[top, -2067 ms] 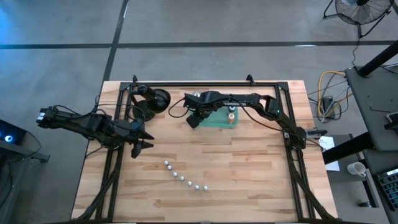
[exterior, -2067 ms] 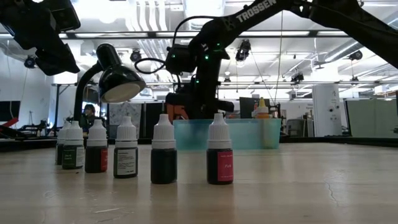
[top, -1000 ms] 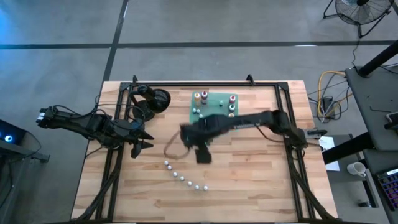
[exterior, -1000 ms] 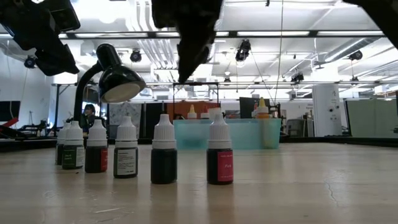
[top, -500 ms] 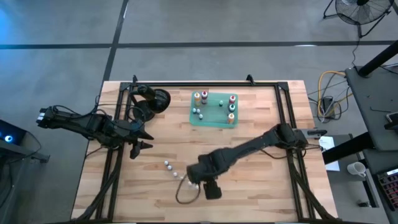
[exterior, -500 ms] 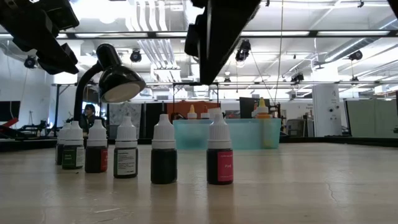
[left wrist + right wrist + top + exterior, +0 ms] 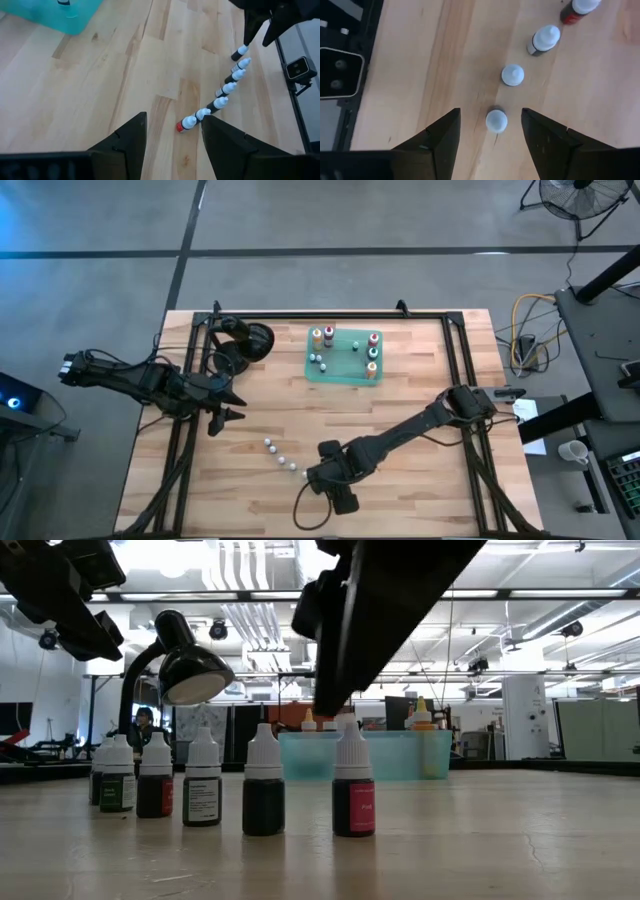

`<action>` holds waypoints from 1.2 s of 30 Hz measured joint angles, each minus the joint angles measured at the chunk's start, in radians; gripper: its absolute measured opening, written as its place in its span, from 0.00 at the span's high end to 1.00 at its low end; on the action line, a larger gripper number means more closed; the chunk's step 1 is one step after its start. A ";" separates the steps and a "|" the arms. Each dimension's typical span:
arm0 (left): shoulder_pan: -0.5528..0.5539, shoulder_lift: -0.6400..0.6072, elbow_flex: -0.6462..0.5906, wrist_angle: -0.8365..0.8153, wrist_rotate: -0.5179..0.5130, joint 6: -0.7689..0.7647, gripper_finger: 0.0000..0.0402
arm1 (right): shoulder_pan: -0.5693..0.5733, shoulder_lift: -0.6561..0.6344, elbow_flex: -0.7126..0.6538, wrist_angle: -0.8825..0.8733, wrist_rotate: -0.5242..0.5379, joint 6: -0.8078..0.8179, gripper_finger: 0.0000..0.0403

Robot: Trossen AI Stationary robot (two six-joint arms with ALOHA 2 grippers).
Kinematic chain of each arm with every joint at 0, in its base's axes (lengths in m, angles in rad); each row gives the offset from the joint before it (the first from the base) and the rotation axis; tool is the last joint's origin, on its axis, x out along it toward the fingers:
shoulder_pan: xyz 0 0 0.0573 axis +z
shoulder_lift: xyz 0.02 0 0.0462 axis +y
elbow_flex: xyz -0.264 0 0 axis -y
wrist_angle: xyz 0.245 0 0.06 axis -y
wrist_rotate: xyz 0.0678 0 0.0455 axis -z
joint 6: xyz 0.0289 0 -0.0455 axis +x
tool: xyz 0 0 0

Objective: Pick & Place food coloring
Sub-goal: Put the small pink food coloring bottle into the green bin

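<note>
My right gripper (image 7: 490, 132): fingers apart, lower centre of the high view, above the end bottle (image 7: 496, 120).
Bottle row (image 7: 290, 463): lower centre.
My left gripper (image 7: 226, 402): fingers apart, left-middle.

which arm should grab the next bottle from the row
Right. Its gripper hangs open directly over the end bottle of the row, fingers either side. The left gripper waits open near the table's left edge, away from the row.

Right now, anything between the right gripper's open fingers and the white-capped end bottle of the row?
No. In the right wrist view the right gripper hangs open above the end bottle; only bare wooden table shows between.
</note>
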 joint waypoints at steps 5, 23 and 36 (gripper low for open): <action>0.000 0.000 0.000 -0.004 0.000 0.000 0.59 | 0.005 0.000 -0.039 0.044 0.016 0.050 0.50; 0.000 0.000 0.000 -0.012 -0.006 -0.005 0.59 | 0.010 0.000 -0.106 0.113 0.064 0.045 0.50; 0.000 0.000 0.000 -0.012 -0.025 -0.005 0.59 | 0.010 0.000 -0.120 0.112 0.064 0.044 0.62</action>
